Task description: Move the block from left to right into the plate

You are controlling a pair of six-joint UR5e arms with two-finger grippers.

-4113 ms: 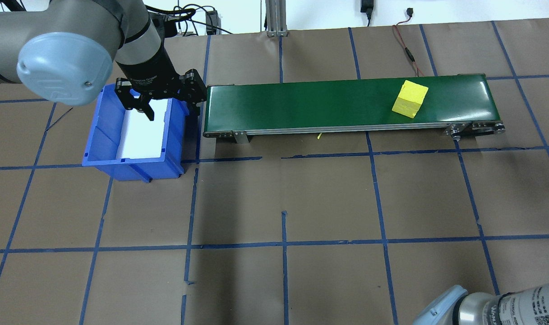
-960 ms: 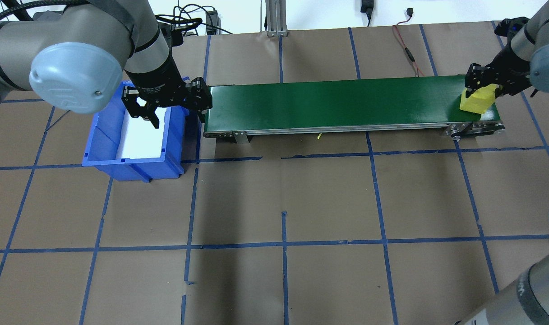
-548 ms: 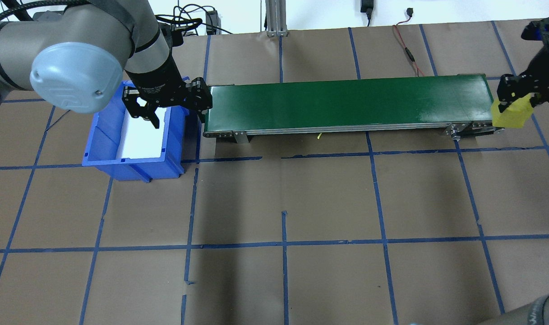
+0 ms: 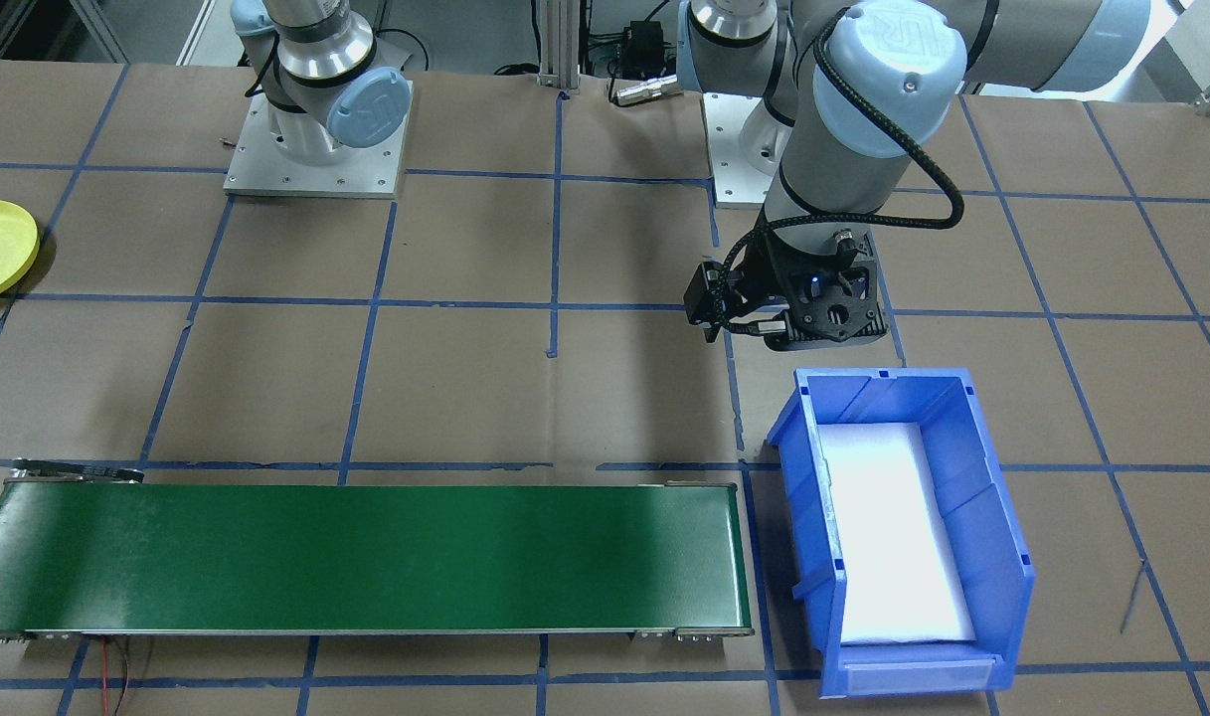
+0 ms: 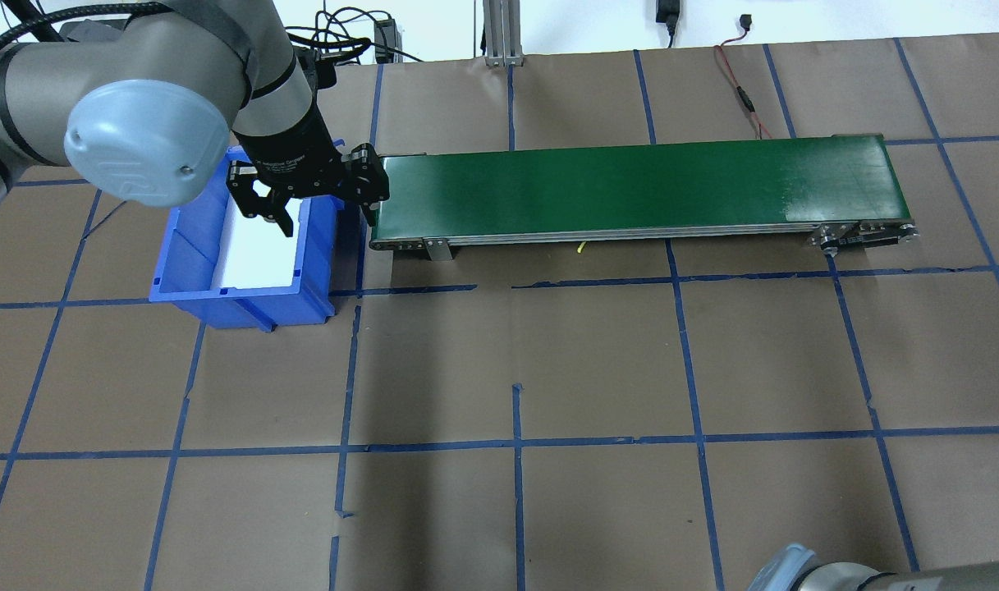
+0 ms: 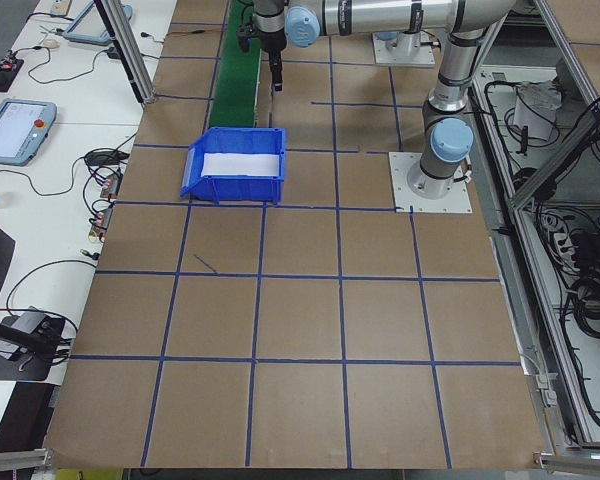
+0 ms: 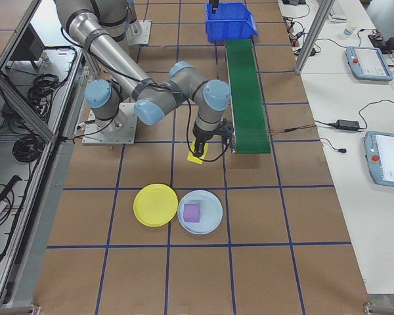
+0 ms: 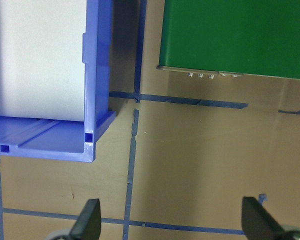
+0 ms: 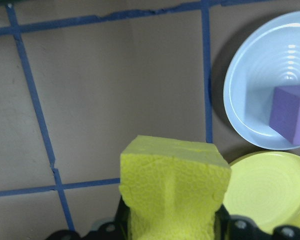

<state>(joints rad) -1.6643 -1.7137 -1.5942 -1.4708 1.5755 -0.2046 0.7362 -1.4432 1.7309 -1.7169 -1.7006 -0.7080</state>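
Note:
A yellow foam block (image 9: 175, 185) fills the lower middle of the right wrist view, and my right gripper (image 7: 199, 149) is shut on it. It hangs over the brown table just off the conveyor's end. The yellow plate (image 9: 267, 190) lies below and to the right of the block in that view, empty, and shows again as the yellow plate (image 7: 155, 205) in the exterior right view. My left gripper (image 5: 323, 209) is open and empty, hovering between the blue bin (image 5: 245, 246) and the conveyor's left end. Its fingertips (image 8: 87, 220) stand wide apart.
The long green conveyor (image 5: 639, 185) carries nothing. A light blue plate (image 7: 199, 212) holding a purple block (image 7: 192, 212) sits right beside the yellow plate. The bin has a white liner (image 4: 893, 537) and nothing else inside. Blue tape lines grid the brown table.
My right gripper lifted the yellow block off the conveyor's right end and carried it out of the overhead view. The left gripper stayed open by the bin, shifting only slightly.

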